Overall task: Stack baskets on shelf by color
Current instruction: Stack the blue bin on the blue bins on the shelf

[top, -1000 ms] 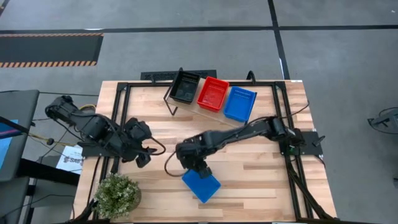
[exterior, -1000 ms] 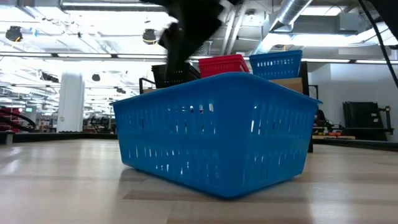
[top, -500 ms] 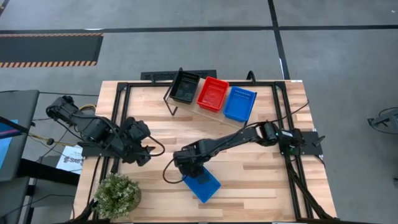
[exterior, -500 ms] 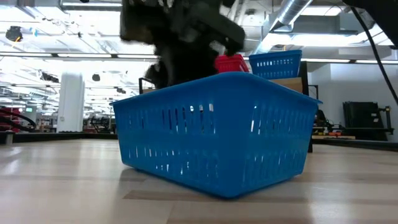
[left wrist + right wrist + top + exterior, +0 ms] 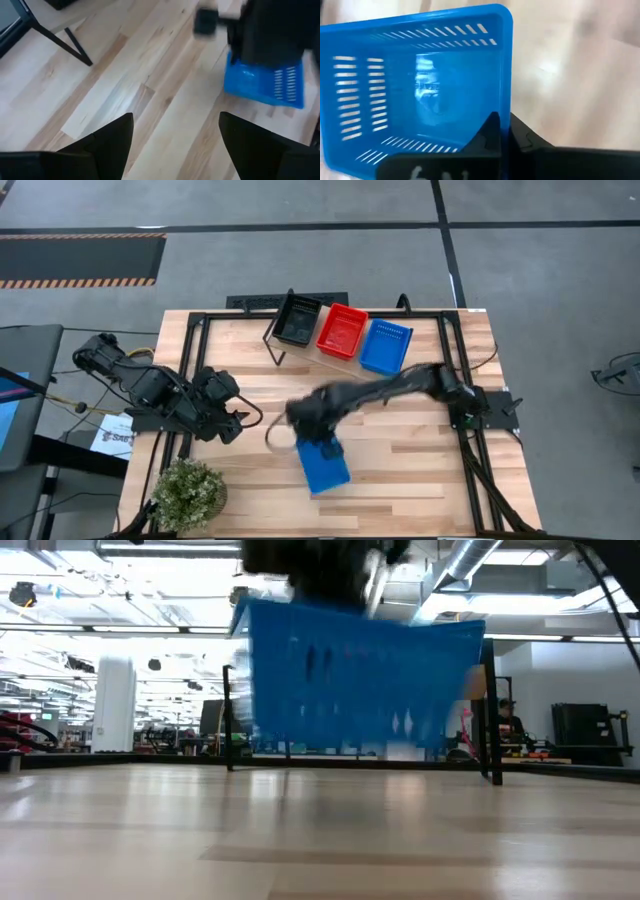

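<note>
**A:** One blue rectangular plastic mesh basket is in your right end effector, fingers pinched on its rim wall, one inside and one outside. In the low view it hangs clear of the slatted wooden bench, so you are into the carry.

**B:** Where do I take it?

**A:** To the light wooden shelf on thin black rod legs at the far edge of the bench. From above it holds a black mesh basket, a red mesh basket and a blue mesh basket side by side. Yours belongs on that blue one, at the shelf's right end.

**B:** What should I watch?

**A:** The grip is on one wall only, so I'd expect the basket to tilt if you swing fast. Bring it above the shelved basket's rim before moving over it. Turn the wrist so the long sides line up, then lower it straight to nest. Let go only once it sits level; a crooked drop could nudge the red one beside it.

**B:** And the left arm?

**A:** The left end effector waits with fingers spread over the bench's left side, well apart from the shelf.
</note>
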